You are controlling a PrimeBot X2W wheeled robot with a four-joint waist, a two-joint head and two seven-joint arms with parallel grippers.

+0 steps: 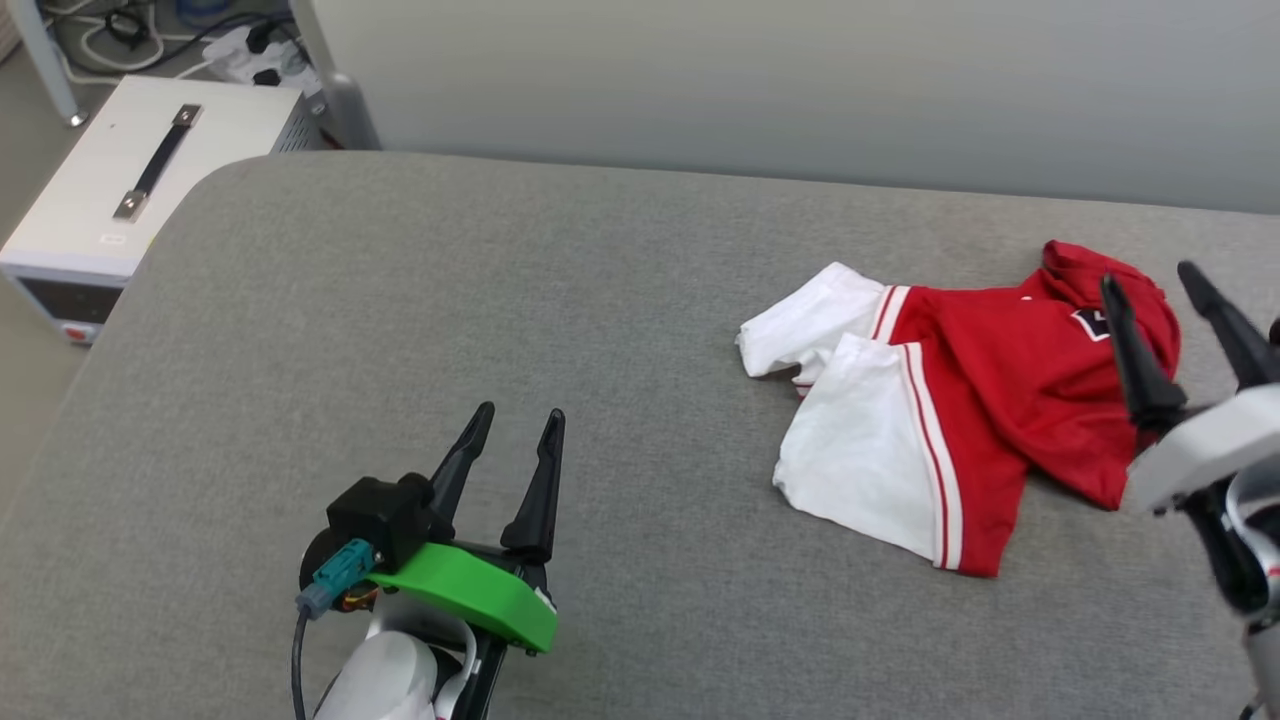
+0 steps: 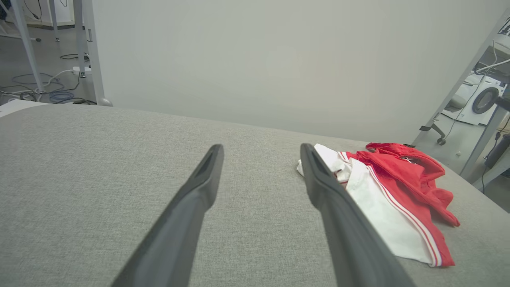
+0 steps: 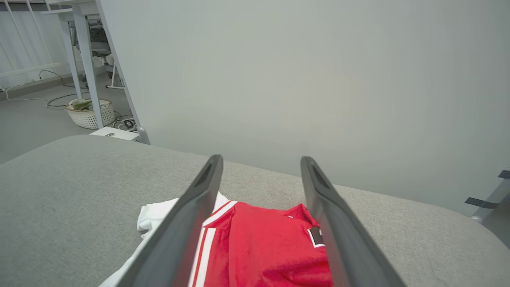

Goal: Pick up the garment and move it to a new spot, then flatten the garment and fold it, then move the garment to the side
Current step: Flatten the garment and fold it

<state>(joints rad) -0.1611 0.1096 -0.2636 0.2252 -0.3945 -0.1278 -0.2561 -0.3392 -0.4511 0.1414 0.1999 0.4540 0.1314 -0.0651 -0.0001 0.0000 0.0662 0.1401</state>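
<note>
The right gripper [image 1: 1148, 277] hovers at the right edge of the crumpled, thin bright red T-shirt with white sleeves [image 1: 1000, 400], jaws wide and empty. A pinch there would likely catch several bunched layers and lift a tangle, making flattening harder. The left gripper [image 1: 520, 412], equally wide and empty, sits well apart. The shirt lies right of centre on a broad grey woven-cloth tabletop [image 1: 400, 300], backed by a pale grey wall panel [image 1: 800, 80]. A white metal box with a black handle [image 1: 150, 160] stands on the floor to the left.
</note>
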